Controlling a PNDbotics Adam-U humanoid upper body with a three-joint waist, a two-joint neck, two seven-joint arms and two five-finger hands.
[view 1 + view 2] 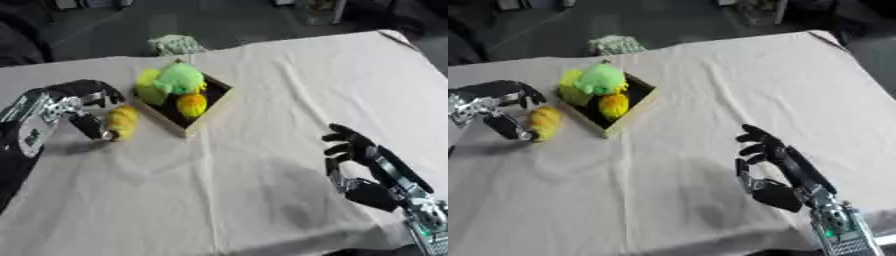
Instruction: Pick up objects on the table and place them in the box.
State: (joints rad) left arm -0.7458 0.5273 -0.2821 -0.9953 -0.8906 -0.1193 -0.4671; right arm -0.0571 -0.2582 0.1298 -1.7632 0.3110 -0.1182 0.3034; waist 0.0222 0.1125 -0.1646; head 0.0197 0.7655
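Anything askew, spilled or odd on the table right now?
Nothing spilled or damaged. The small open wooden box sits at an angle to the table edges, piled with green and yellow plush toys above its rim. The left hand reaches for a yellow plush toy beside it.

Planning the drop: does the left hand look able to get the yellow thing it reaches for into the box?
Probably yes: the left hand reaches for the yellow object right beside the box, nothing between, though toys already crowd it.
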